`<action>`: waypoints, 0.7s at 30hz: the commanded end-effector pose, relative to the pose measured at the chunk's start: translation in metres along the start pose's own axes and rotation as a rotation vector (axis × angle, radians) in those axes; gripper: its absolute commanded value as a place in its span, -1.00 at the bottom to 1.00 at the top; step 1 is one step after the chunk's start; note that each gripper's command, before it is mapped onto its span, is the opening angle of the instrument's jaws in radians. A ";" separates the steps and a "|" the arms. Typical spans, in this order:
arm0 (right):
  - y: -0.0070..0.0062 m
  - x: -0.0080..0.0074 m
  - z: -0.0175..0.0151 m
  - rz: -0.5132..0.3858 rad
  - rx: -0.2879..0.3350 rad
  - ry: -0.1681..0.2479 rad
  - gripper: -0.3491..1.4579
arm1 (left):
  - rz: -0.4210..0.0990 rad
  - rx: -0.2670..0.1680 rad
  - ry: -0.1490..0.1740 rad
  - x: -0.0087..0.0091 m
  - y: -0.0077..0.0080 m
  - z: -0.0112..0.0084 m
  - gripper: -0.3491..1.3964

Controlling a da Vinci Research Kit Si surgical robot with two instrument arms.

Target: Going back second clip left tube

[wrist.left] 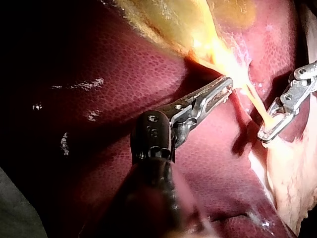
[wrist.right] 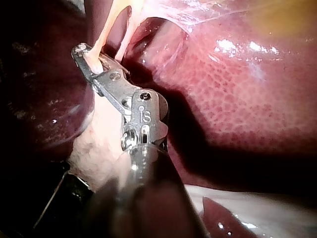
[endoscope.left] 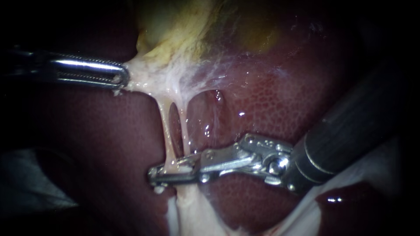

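Two pale, thin tubes hang side by side from a fan of white webbed tissue (endoscope.left: 175, 74) under the yellowish gallbladder (endoscope.left: 175, 30). The dark red, mottled liver (endoscope.left: 271, 100) lies behind and around them. The left tube (endoscope.left: 165, 126) runs down into the silver jaws of the right instrument (endoscope.left: 173, 172). These jaws lie across the tube low on its length and are closed on it, with pale tissue filling the narrow slot between them. The right tube (endoscope.left: 184, 124) meets the same jaws nearer their hinge, where the metal hides how it passes.

Well apart and higher, the left instrument (endoscope.left: 120, 78) has its slim ridged jaws clamped on the edge of the webbed tissue, which stretches taut toward it.

The right wrist view settles what the endoscope leaves unclear. There the left tube (wrist.right: 105, 32) enters between the jaws of the right instrument (wrist.right: 91, 62) near their tip. The right tube (wrist.right: 125, 37) comes down just beside them, toward the hinge and outside the grip. A lump of pale fatty tissue (wrist.right: 94, 148) shows under the shaft in this view.

In the left wrist view, the left instrument (wrist.left: 223, 89) grips where the yellow tissue narrows. The right instrument (wrist.left: 271, 126) sits ahead of it with a pale strand running into its jaws; which tube that strand is cannot be told there.
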 end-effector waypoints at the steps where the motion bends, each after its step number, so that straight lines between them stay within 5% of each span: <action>1: 0.0001 0.0000 0.0001 0.000 -0.001 0.001 -0.85 | 0.000 0.000 0.000 0.0000 0.0000 0.0000 -1.00; 6: 0.0006 0.0001 0.0007 -0.047 -0.058 0.017 -0.18 | 0.000 0.000 0.000 0.0000 0.0000 0.0000 -1.00; 13: 0.0017 0.0005 0.0000 -0.124 -0.194 0.047 -0.07 | 0.000 -0.001 0.000 0.0000 -0.0001 -0.0001 -1.00; 21: 0.0011 0.0015 -0.0033 -0.194 -0.272 -0.008 -0.06 | 0.001 -0.002 -0.001 -0.0001 -0.0001 -0.0003 -1.00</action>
